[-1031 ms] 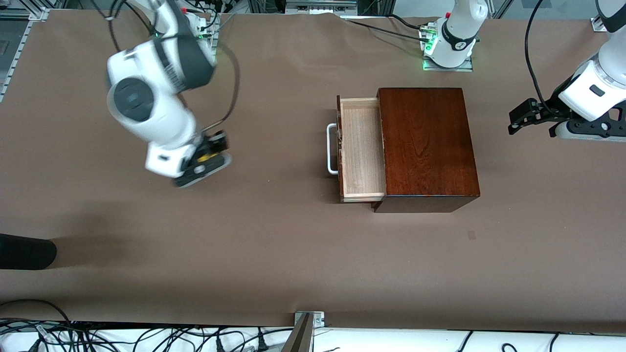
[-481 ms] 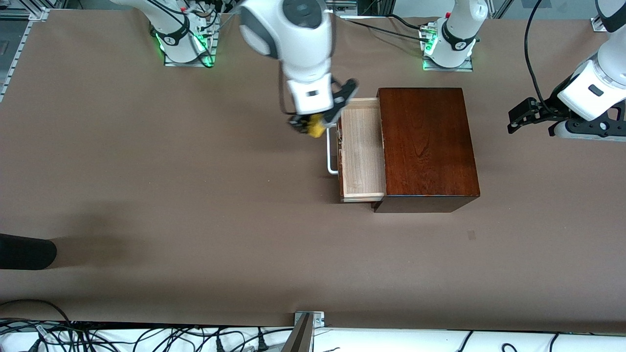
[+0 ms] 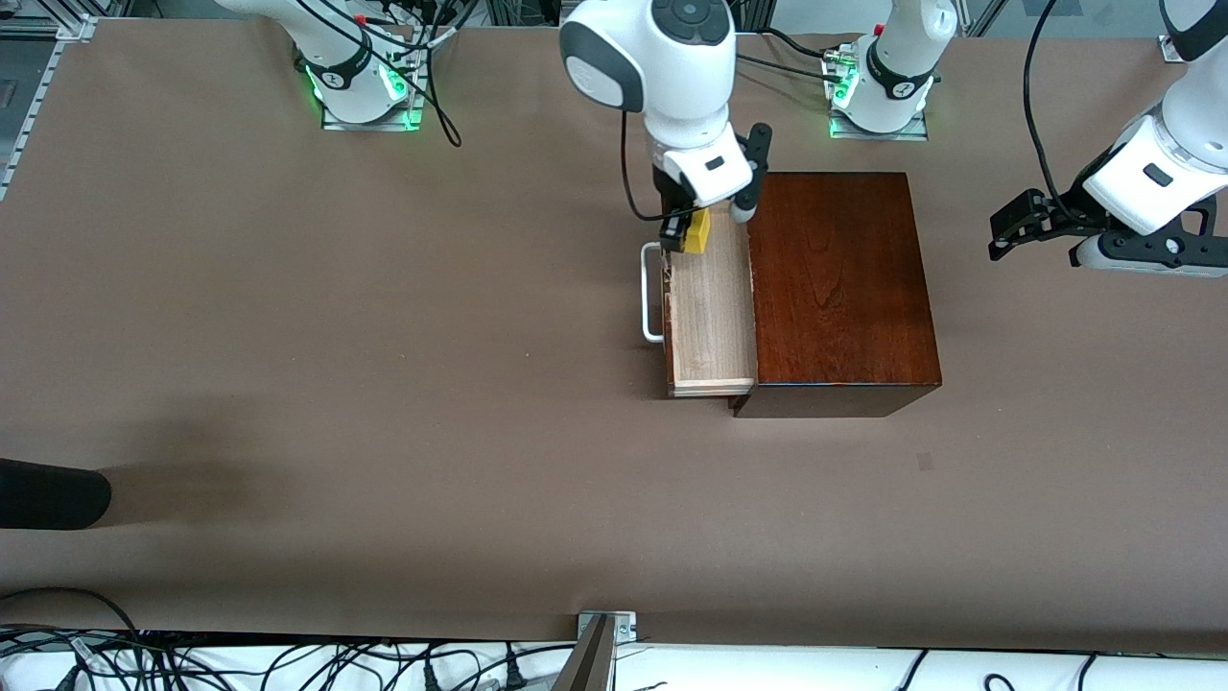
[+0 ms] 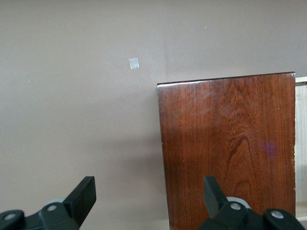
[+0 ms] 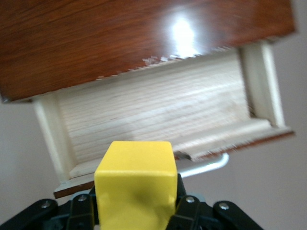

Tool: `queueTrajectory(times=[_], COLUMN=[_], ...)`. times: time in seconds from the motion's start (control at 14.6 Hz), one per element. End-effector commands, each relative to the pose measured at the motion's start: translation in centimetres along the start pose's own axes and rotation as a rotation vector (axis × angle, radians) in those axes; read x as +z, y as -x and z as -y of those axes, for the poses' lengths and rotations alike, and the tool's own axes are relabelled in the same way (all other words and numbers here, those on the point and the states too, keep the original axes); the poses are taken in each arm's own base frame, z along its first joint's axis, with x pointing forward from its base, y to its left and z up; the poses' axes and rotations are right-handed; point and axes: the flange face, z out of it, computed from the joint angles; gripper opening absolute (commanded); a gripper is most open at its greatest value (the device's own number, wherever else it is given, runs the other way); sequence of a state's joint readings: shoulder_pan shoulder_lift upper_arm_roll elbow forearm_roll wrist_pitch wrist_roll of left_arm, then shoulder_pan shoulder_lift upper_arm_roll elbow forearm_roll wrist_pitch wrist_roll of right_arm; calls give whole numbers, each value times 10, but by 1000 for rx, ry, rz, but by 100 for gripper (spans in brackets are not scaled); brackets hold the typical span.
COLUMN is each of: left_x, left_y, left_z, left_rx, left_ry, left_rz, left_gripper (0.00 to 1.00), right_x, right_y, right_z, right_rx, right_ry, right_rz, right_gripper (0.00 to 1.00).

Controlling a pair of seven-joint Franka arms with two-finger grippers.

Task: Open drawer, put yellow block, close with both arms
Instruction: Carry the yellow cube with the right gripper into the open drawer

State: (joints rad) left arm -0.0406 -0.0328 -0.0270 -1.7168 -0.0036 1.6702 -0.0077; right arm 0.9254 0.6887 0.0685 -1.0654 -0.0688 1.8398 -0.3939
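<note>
Moved: right claw [image 3: 693,233] swung over the drawer [image 3: 710,307], pinching the block [image 3: 698,231].
Block: light, hard; hold flat sides.
Left claw [image 3: 1003,233]: wide, waiting near the table's end.

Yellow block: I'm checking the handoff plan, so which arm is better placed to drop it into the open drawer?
Right. The right gripper already holds the yellow block over the open drawer. The left gripper waits open, off the wooden box's end.
</note>
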Motion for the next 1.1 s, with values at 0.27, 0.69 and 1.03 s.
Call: queueTrajectory(times=[0.27, 0.69, 1.03], left_x=[-11, -11, -10], left_y=[3, 3, 3], left_z=[-1, -1, -1], left_rx=[18, 18, 18], left_ry=[-21, -21, -21], left_rz=[-5, -2, 1], left_gripper=[100, 100, 100], right_x=[39, 81, 118], right_y=[-20, -22, -22], right_z=[21, 24, 22], right_rx=[-143, -214, -213], right_ry=[4, 1, -1], right_rz=[15, 64, 77], right_gripper=[0, 0, 0])
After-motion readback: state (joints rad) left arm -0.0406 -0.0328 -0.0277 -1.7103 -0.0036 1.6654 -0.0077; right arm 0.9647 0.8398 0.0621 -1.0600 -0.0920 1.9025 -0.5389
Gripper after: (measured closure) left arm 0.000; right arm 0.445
